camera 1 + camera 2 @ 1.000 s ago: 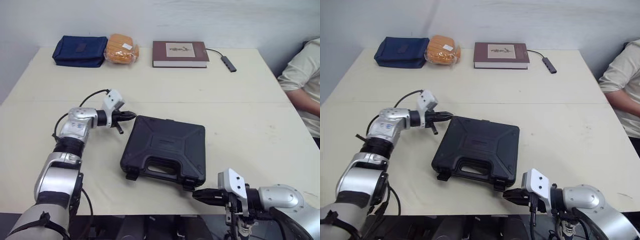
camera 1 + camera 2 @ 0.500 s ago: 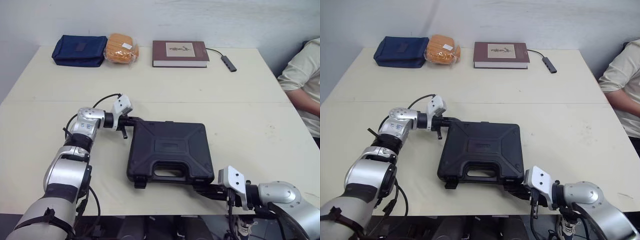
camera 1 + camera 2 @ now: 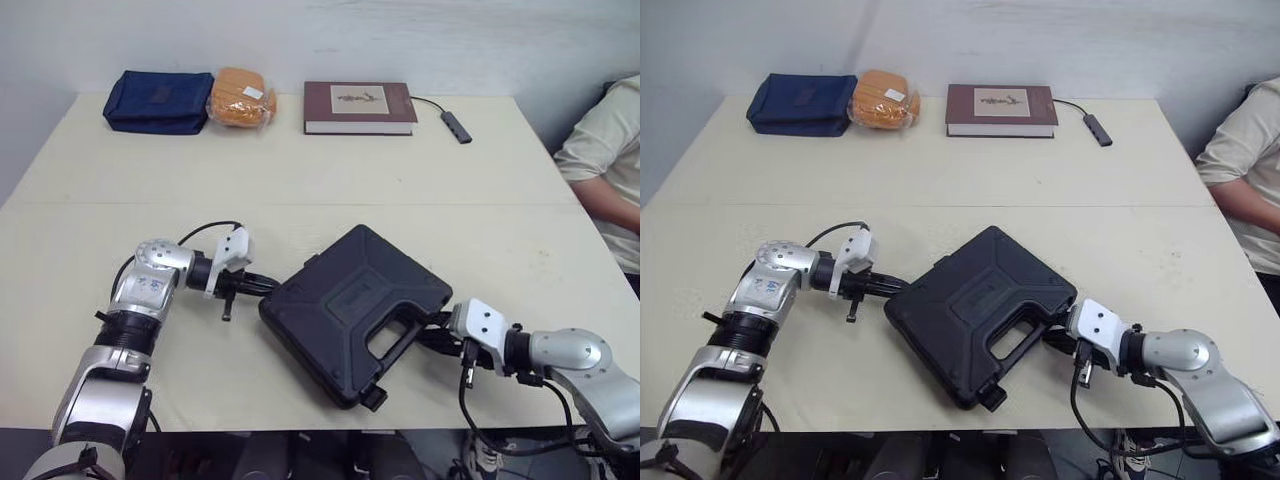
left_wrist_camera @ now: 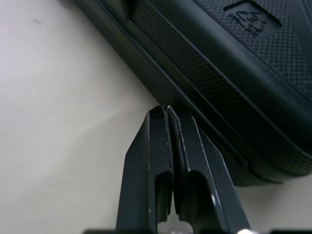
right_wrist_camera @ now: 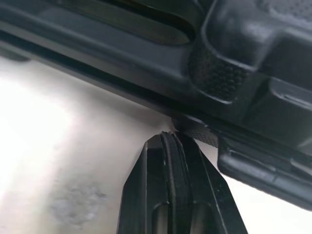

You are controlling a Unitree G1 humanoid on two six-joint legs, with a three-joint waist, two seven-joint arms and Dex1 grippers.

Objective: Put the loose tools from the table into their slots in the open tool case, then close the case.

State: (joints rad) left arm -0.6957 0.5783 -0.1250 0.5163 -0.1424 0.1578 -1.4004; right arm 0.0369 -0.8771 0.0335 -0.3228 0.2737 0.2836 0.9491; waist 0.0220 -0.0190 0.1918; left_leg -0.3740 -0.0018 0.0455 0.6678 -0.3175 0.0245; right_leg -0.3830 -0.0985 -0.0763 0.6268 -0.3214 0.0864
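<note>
Left wrist view: we hold the left gripper [image 4: 165,109] with its two fingers pressed flat together and nothing between them, the tips butted against the side wall of the case [image 3: 350,310]. Our right gripper [image 5: 170,136] is likewise closed on nothing, its tips set against the case's front edge, just beside a latch [image 5: 263,161].

Between the two arms the case has swung round. Half a second ago it lay square to us with the handle [image 3: 402,348] facing our way; now it sits on the diagonal, handle turned toward our right arm. The left gripper has drawn nearer to us, and the right has come up from the near edge onto the table [image 3: 300,180].

The lid is down, and we see no loose tools on the table, so by our reckoning the packing is done and the closing nearly so. Whether the latches are snapped home we cannot tell. The push from both ends looks to be turning the case rather than pressing it shut.

Well apart at the far edge lie a pouch [image 3: 160,100] and a book [image 3: 360,107]; a person [image 3: 600,160] sits at our right.
</note>
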